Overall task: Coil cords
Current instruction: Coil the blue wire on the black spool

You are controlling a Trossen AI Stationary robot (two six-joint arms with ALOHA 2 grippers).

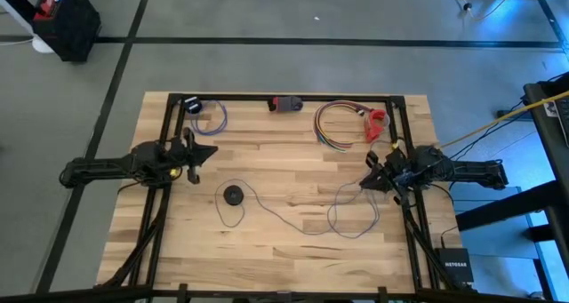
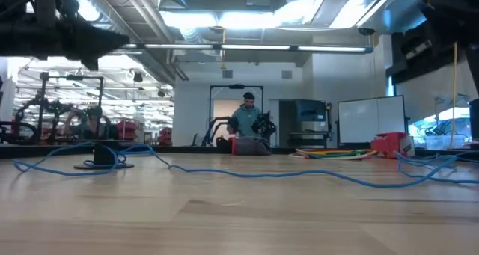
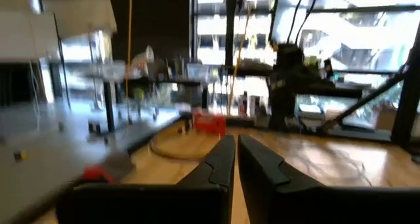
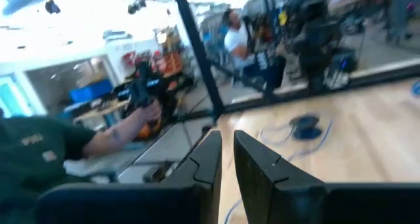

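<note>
altogether three cords, the long thin one with a black puck [image 1: 233, 195]; left hand [image 1: 206, 151] pressed together, right hand [image 1: 366, 184] nearly so, empty.

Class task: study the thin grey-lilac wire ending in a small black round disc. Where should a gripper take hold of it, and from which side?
Probably at the wire's end where it meets the black round disc, coming straight down from above. The wire lies slack and flat on the wooden table, and the disc gives a firm anchor.

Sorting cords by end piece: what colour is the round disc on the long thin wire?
Black; the disc shows best in the high view.
</note>
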